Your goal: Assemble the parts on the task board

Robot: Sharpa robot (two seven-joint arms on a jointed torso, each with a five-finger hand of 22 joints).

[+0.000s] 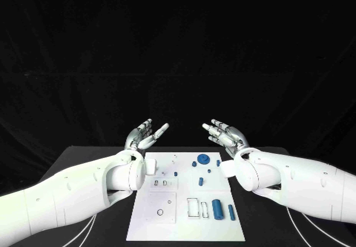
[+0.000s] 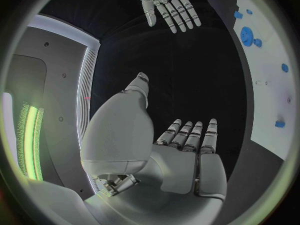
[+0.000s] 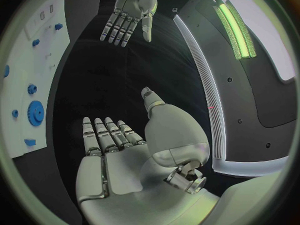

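I am holding my left hand (image 1: 146,133) and right hand (image 1: 225,133) raised, fingers spread wide and gripping nothing, above the task board (image 1: 148,226), where the blue parts (image 1: 217,208) are lying loose, so assembly looks barely begun.

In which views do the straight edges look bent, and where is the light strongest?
Left wrist view: the white task board edge curves, fisheye distortion. Right wrist view: same bending, and a bright green light strip glows strongest. Head view: edges stay straight, background black, board evenly lit.
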